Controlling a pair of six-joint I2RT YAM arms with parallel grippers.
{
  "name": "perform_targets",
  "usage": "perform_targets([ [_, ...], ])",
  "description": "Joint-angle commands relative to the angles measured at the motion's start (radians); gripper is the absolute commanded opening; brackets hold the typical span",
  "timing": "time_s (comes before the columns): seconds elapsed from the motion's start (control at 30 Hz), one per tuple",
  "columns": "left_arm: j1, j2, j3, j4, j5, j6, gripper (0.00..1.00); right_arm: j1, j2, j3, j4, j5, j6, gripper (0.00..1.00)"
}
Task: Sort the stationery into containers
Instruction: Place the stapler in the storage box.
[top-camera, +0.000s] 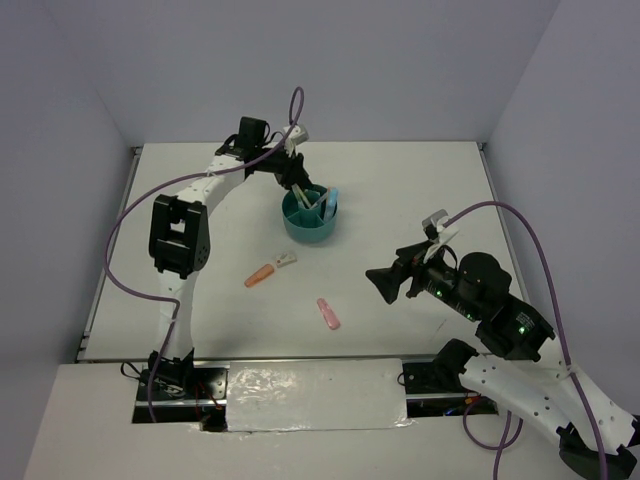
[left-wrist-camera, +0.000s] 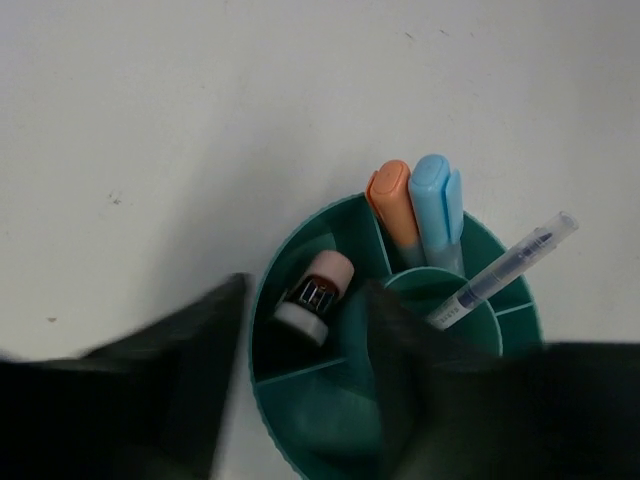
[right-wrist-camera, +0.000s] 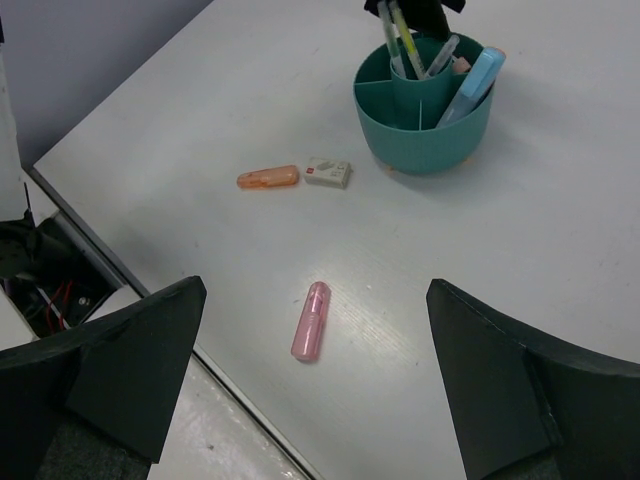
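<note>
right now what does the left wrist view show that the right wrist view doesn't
Only the left wrist: a stubby pink-capped piece lying in one of the outer compartments, seen from above.

Only the right wrist: three loose pieces on the table. There is an orange one, a white block beside it, and a pink one nearer the camera.

Both: the teal organizer, the blue marker and the clear pen.

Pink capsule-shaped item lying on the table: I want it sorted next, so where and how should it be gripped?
Take the pink capsule-shaped item at mid-length, straight down from above, closing across its narrow width: it lies flat, its ends are rounded, and nothing sits close beside it.
</note>
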Motion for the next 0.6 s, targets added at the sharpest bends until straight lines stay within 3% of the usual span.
perform_targets([
  [0.0, -0.004, -0.059, 0.038, -0.026, 0.03, 0.06, 0.82, -0.004, 0.005, 0.04, -0.001, 0.003, -0.017, 1.0],
  [0.03, -0.004, -0.057, 0.042, -0.031, 0.03, 0.06, 0.99, -0.004, 0.007, 0.042, -0.001, 0.003, -0.017, 1.0],
  [0.2, -0.006, -0.106, 0.019, 0.009, 0.029, 0.013, 0.99, -0.004, 0.028, 0.04, 0.008, 0.001, -0.017, 1.0],
  [0.3, -0.006, -0.186, -0.037, 0.13, 0.0, -0.093, 0.99, -0.004, 0.045, 0.037, 0.012, 0.003, -0.013, 1.0],
  [0.4, -0.007, -0.27, -0.083, 0.289, -0.121, -0.262, 0.99, -0.004, 0.091, 0.02, 0.025, 0.073, 0.019, 1.0],
  [0.43, -0.007, -0.304, -0.082, 0.314, -0.22, -0.372, 0.99, -0.005, 0.143, 0.017, 0.026, 0.081, 0.039, 1.0],
  [0.57, -0.006, -0.384, -0.036, 0.215, -0.502, -0.544, 0.99, -0.002, 0.333, 0.028, 0.031, 0.064, 0.111, 1.0],
])
